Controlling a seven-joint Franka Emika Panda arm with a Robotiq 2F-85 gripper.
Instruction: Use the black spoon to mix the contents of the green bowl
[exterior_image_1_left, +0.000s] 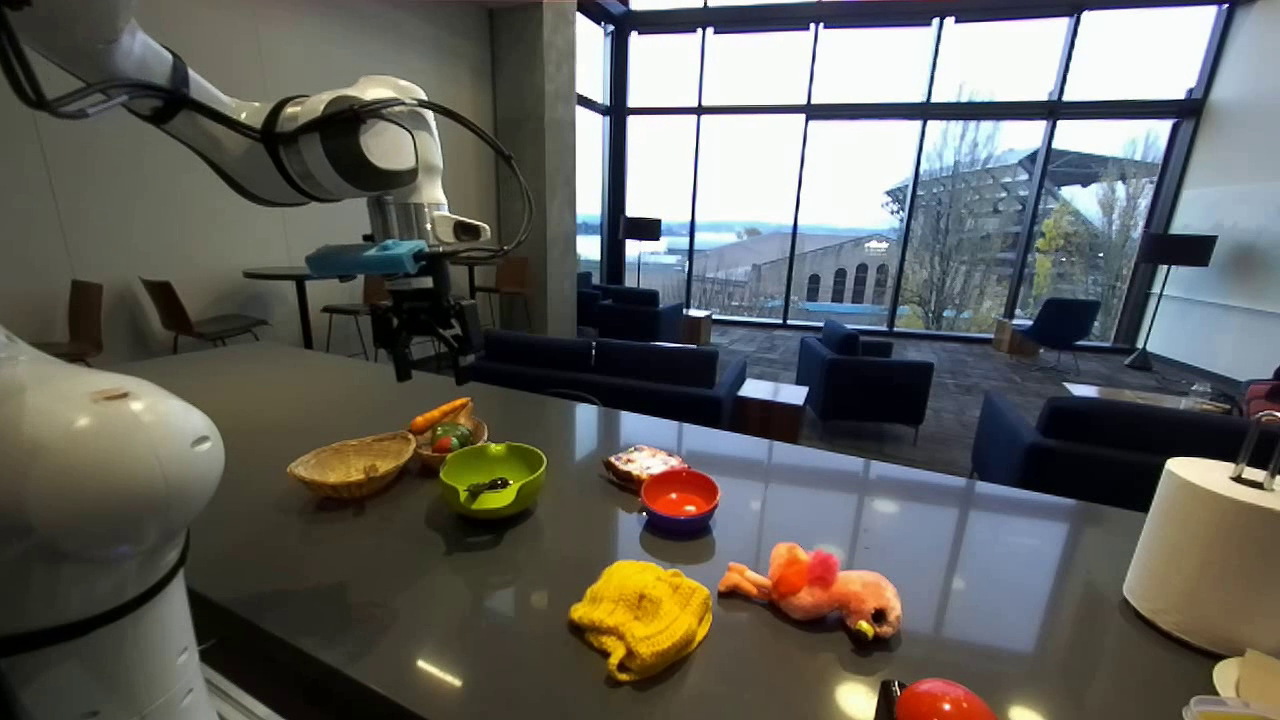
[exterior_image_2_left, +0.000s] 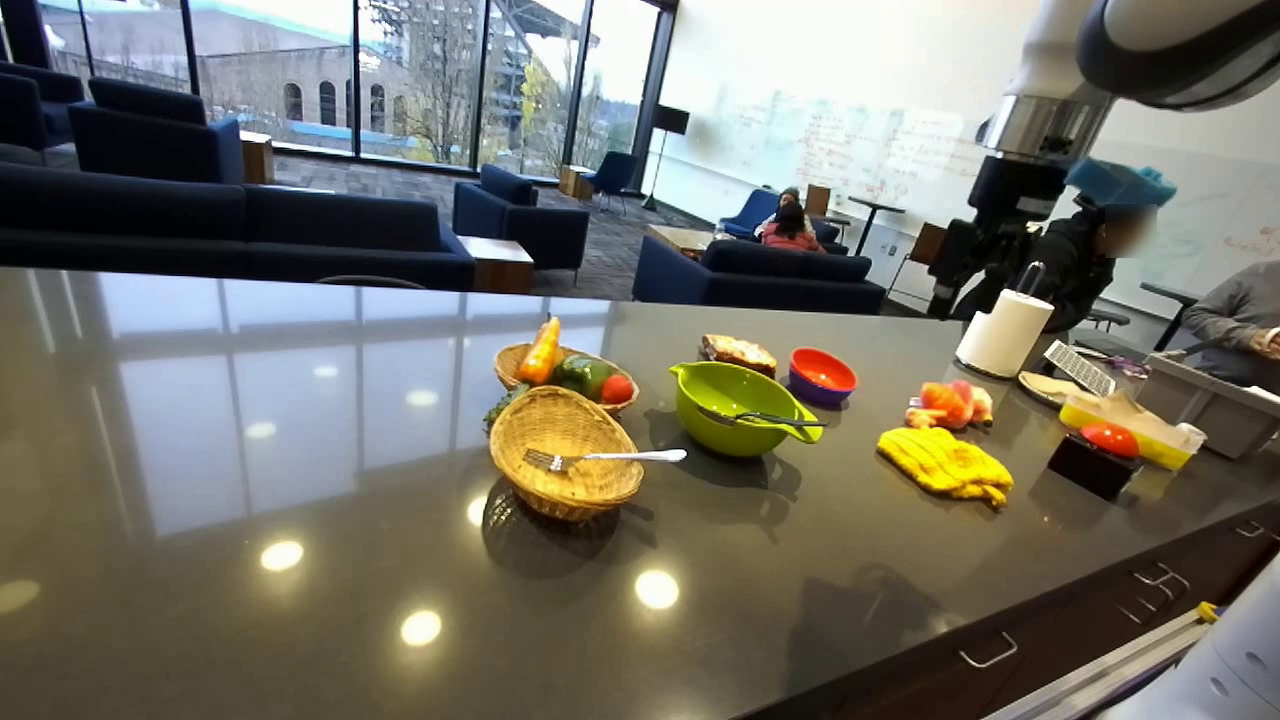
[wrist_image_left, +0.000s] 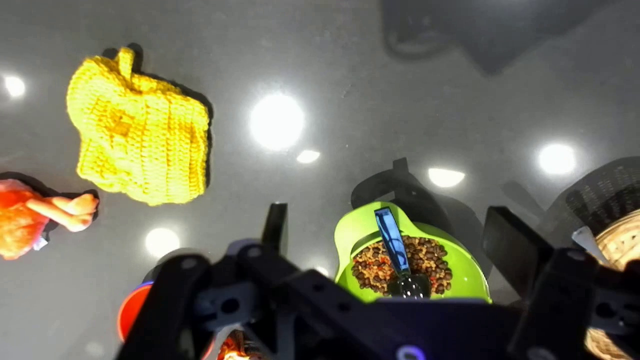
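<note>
"Below our gripper (exterior_image_1_left: 433, 379), in both exterior views, we find the green bowl (exterior_image_1_left: 503, 463); what's inside?"

"By the wrist view, the black spoon (wrist_image_left: 393, 242), its handle between our wide-parted fingers (wrist_image_left: 515, 245), crosswise to our closing line."

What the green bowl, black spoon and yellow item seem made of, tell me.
Green bowl: probably glossy plastic, from its smooth, highlighted wall.
Black spoon: shiny, its handle reflective; plastic or dark metal, unclear.
Yellow item: apparently matte yarn, given its ribbed stitches.
</note>
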